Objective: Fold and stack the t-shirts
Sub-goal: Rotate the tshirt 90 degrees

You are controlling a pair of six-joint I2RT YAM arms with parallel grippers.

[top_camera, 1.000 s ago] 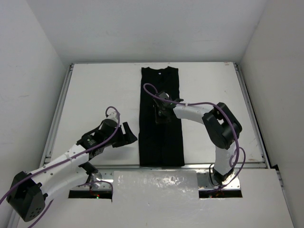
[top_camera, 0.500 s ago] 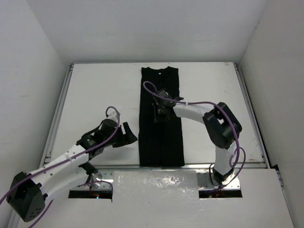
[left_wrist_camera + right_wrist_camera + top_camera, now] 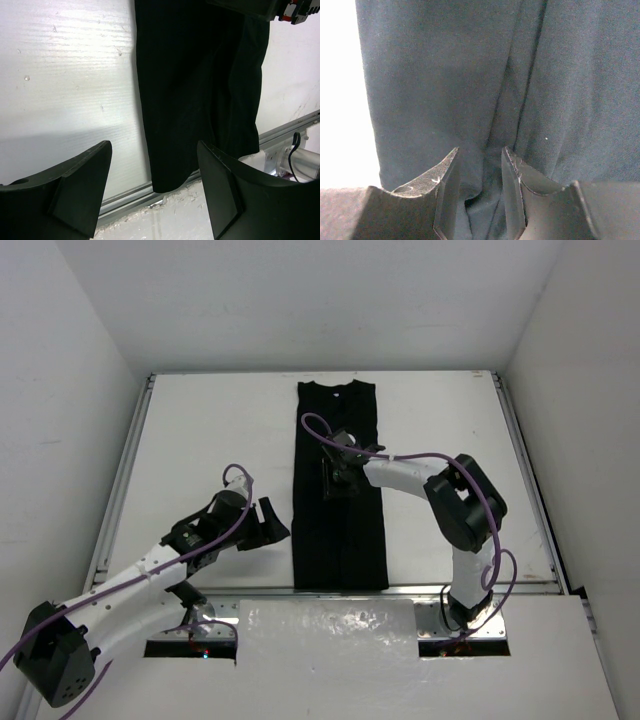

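The black t-shirt (image 3: 338,530) lies folded into a long narrow strip down the middle of the white table, neck at the far end. My right gripper (image 3: 336,476) rests on the strip's middle. In the right wrist view its jaws (image 3: 480,155) stand narrow, with a raised fold of the shirt's cloth (image 3: 445,75) bunched between them. My left gripper (image 3: 271,522) is open and empty, just left of the strip's near half. In the left wrist view the left gripper (image 3: 155,150) frames the shirt's near left corner (image 3: 170,180), apart from it.
The table (image 3: 200,440) is bounded by metal rails on the left and right and a rail along the near edge (image 3: 125,202). White enclosure walls stand on three sides. A foil-covered panel (image 3: 325,625) lies between the arm bases.
My right gripper has crept slightly toward the far end on the shirt. The left arm has barely moved.
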